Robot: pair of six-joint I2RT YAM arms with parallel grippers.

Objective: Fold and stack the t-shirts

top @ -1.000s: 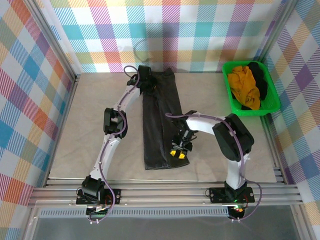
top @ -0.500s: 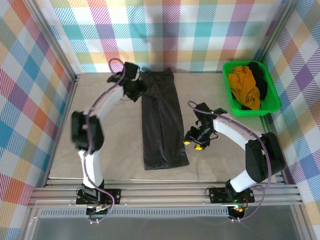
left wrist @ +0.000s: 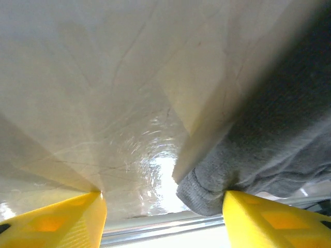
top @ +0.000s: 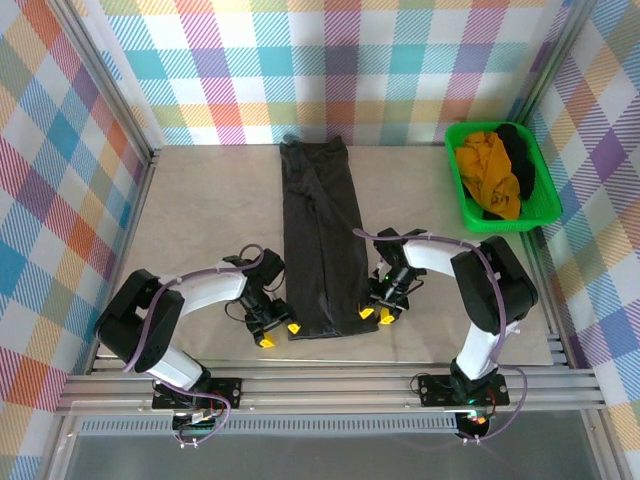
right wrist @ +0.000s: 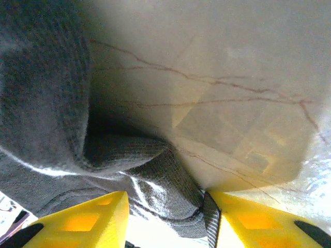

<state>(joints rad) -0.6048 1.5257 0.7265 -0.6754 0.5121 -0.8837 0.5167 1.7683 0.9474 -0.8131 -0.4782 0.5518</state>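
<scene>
A charcoal-black t-shirt (top: 320, 240), folded into a long narrow strip, lies down the middle of the table. My left gripper (top: 279, 335) is low at its near left corner. In the left wrist view the yellow fingers (left wrist: 274, 219) stand wide apart, open, with the shirt's corner (left wrist: 207, 191) just inside the right one. My right gripper (top: 375, 316) sits at the near right corner. It is open too, and a fold of the shirt's hem (right wrist: 165, 196) lies between its fingers (right wrist: 83, 222). A mustard-yellow t-shirt (top: 487, 170) and a black t-shirt (top: 522, 160) are bunched in the basket.
The bright green plastic basket (top: 455, 175) stands at the back right against the checked wall. A metal rail (top: 320, 385) runs along the near table edge just on the near side of both grippers. Bare beige tabletop (top: 200, 220) flanks the shirt on both sides.
The left arm swung from the shirt's far end down to its near left corner. The right gripper moved left and nearer, from the open table onto the near right corner.
</scene>
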